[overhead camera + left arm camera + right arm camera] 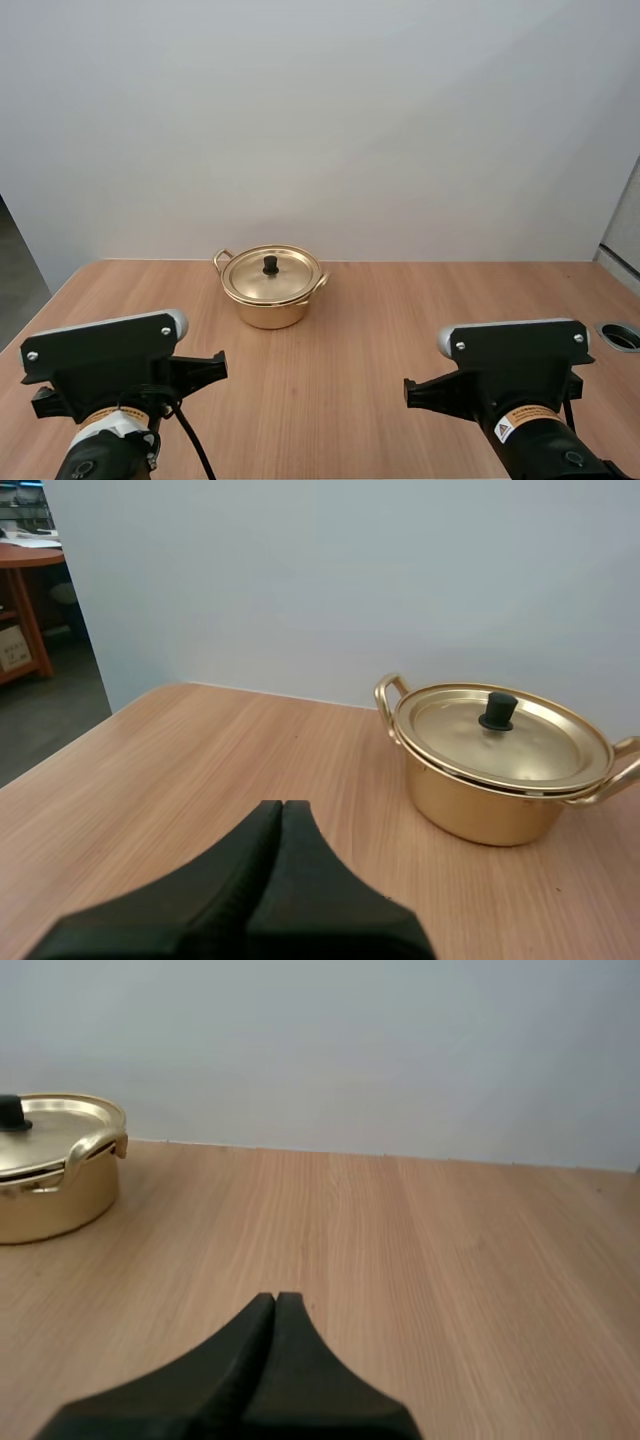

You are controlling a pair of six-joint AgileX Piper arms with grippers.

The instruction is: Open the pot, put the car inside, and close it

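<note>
No legible text anywhere; the only print is on the arms, seen in the high view.

Left arm: left orange label wraps the wrist just behind the left jaws. It has dark lettering, too small to read.

Right arm: right orange label is the same kind of strip, just behind the right jaws. Its lettering is unreadable too.

Touching that strip, at its left end, is a white sticker with a black warning triangle. I can't tell what symbol is inside the triangle.
</note>
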